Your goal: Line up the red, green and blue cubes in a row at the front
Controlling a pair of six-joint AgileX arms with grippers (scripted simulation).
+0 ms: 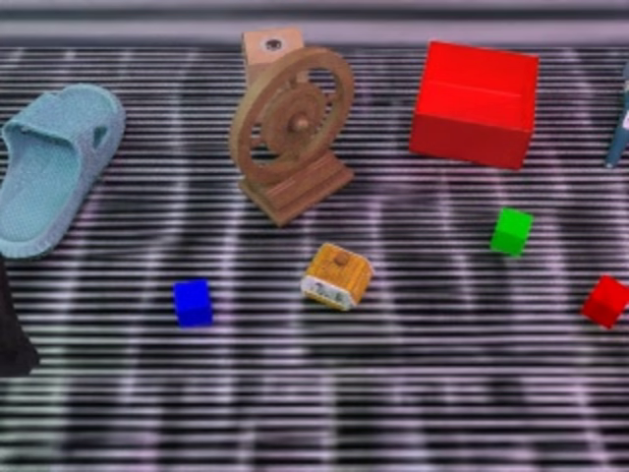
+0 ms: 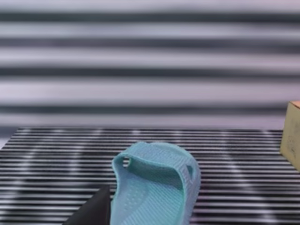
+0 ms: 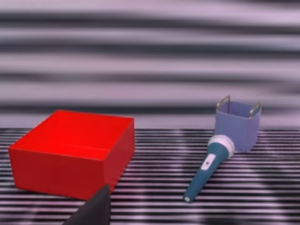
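Three cubes sit apart on the striped desk [image 1: 413,413]: blue cube [image 1: 193,302] left-front, green cube [image 1: 511,231] right of centre, red cube [image 1: 605,301] at the right edge. Neither end effector's grip state can be told; the left arm [image 1: 12,334] looks parked at the left edge.

A rendered test scene, not a lived-in room: a black-and-white striped table [image 1: 413,393] under a striped backdrop holds unrelated props, a slipper [image 1: 54,162] far left, a wooden wheel [image 1: 292,128], a red box [image 1: 475,103] far right.
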